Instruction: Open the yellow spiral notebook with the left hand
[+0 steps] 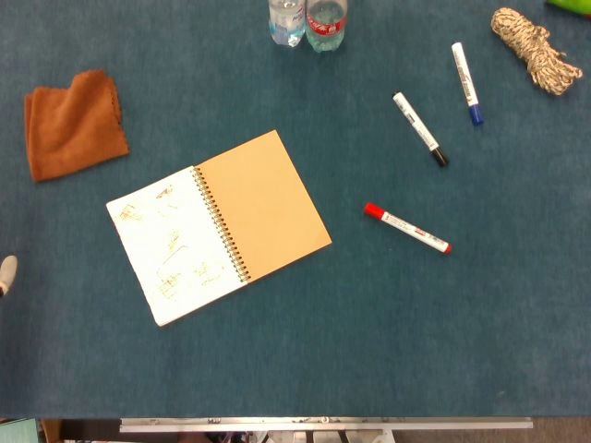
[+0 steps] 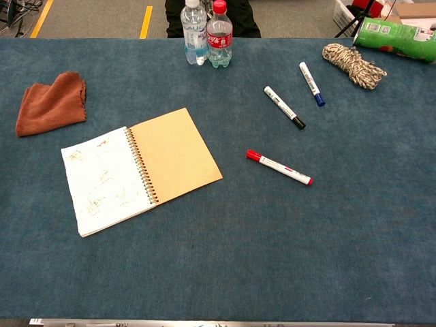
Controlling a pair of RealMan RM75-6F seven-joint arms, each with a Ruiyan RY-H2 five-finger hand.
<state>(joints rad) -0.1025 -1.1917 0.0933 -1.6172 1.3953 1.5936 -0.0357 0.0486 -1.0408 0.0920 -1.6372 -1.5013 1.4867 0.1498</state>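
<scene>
Left hand: only a small pale tip of the left hand (image 1: 6,274) is peeking in at the left edge of the head view, and I cannot tell if it is spread wide or curled up; the chest view is not showing it at all
Right hand: not showing in either view
Notebook: the yellow spiral notebook (image 1: 219,226) is lying open and flat on the blue table (image 1: 388,341), a bit left of the middle
Cover: the yellow cover (image 1: 265,205) is lying on the right side of the wire spiral (image 1: 221,224)
Page: a white page (image 1: 171,245) with little drawings is facing up on the left side of the spiral
Which way: the notebook is lying to the right of the left hand, well apart from it, and the white page is the part nearest to that hand
Long line: the spiral is running slantwise, from the far left down to the near right
Nearer hand: the left hand is looking like the nearer one, since the right one is not showing anywhere
Other things: an orange cloth (image 1: 72,123) is sitting far left, two bottles (image 1: 307,22) at the far edge, three markers (image 1: 406,229) and a rope bundle (image 1: 535,49) off to the right
How far along: the job is looking done, as nothing is touching the open notebook
</scene>
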